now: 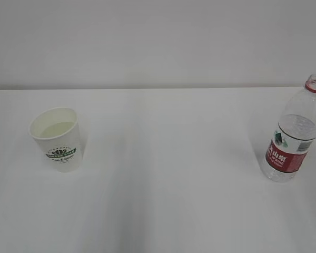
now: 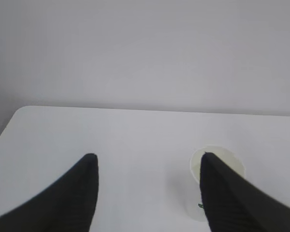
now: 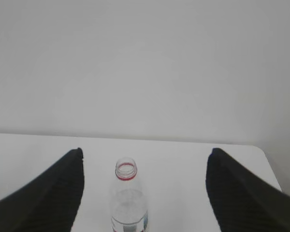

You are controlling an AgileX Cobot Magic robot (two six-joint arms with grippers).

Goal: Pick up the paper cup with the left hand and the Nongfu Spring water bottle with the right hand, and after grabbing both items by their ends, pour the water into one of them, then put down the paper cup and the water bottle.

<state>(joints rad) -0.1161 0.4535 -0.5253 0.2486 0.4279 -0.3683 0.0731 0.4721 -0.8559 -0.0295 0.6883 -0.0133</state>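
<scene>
Left end effector: fingers apart, nothing between them; hangs above the counter, the cup showing behind its right finger, not inside the gap.
Right end effector: fingers spread wide, empty; the bottle stands ahead, in line with the gap but beyond the fingertips.
Cup: upright on the counter, toward its left edge, logo facing the exterior camera; pale liquid shows inside, low in the cup.
Bottle: upright by the counter's right edge, well apart from the cup; cap off, neck open; clear above the label, level within hard to read.
Water: some apparently in the cup already.
Arms: neither appears in the exterior view.
Task status, judged: both items stand free on the counter with liquid in the cup, which fits either a finished pour and set-down or a start with a pre-filled cup; the pictures do not settle which.
Remaining, if at start: grasp cup, grasp bottle, pour, set both down.
</scene>
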